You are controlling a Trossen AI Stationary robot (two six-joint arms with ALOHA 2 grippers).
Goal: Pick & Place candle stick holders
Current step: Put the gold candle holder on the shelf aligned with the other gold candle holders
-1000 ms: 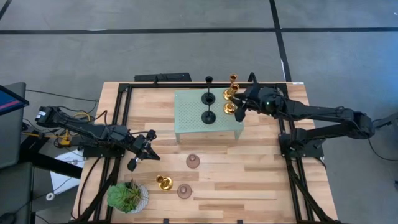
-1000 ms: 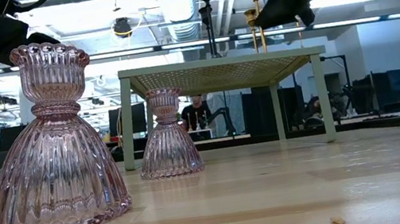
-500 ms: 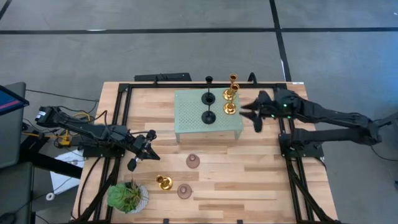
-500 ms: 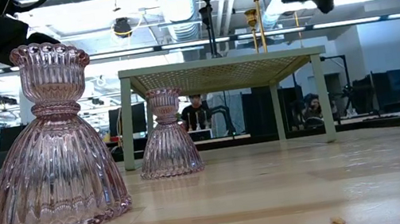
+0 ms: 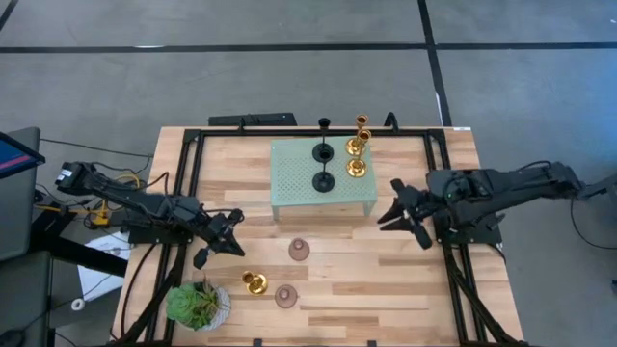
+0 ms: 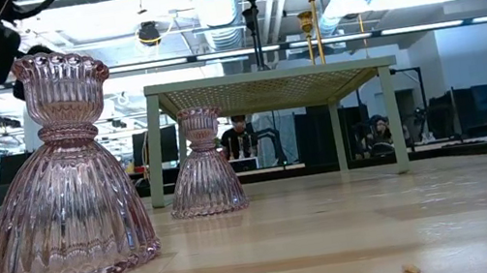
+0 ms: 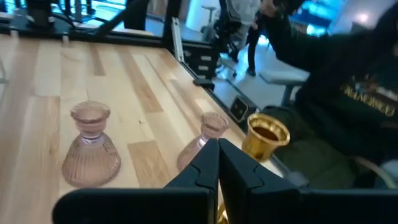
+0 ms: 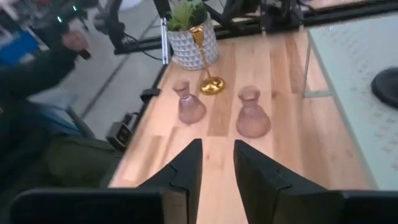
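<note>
Two arms hover: the left gripper (image 5: 226, 243), clenched empty, hangs near the gold holder (image 5: 254, 282) and two pink holders (image 5: 299, 250) on the bare wood; two black holders (image 5: 323, 179) and two gold ones (image 5: 356, 168) stand on the green platform (image 5: 294, 183); the right gripper (image 5: 405, 214), fingers parted and empty, hangs beside it

A dark sleeve (image 7: 357, 93) bears pale lettering. It is too blurred to read. No other text shows.

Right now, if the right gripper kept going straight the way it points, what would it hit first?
Probably the nearer pink holder. The right gripper, fingers apart and empty, points across bare wood toward it, though the line may pass between the two pink ones; depth is unclear.
</note>
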